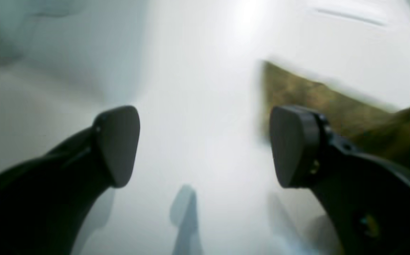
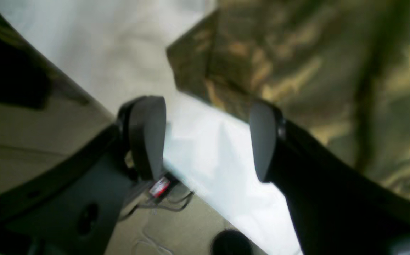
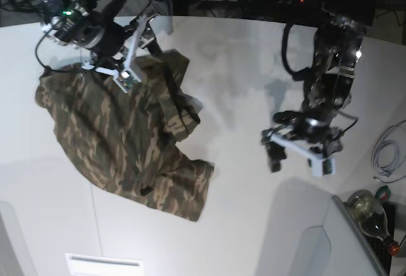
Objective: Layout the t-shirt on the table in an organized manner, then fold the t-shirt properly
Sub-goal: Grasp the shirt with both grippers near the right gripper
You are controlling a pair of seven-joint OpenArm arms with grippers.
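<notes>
The t-shirt (image 3: 130,139) lies crumpled on the table (image 3: 241,66), in the part of the table that is on the left in the base view, and every place below is given relative to this shirt. It is not flat: a thick fold runs down its middle, one sleeve (image 3: 184,190) points toward the near edge of the table, and the other side bunches toward the left. The right gripper (image 3: 136,51) hangs just above the far edge of the shirt, close to its upper corner. In the right wrist view its two dark pads (image 2: 148,136) stand apart with bare white table between them, and the camouflage cloth (image 2: 297,71) lies beyond the fingertips, so this gripper is parted and holds nothing. The left gripper (image 3: 298,155) is well apart from the shirt, over bare table on the side away from the right arm. In the left wrist view its pads (image 1: 118,143) are spread wide with only white surface between them; a piece of the cloth (image 1: 314,95) appears behind one finger, but the picture is blurred, so it is probably only background and not touching. Beyond the table corner farthest from the shirt, a glass bottle (image 3: 368,212) and a coil of white cable (image 3: 387,155) are visible.
</notes>
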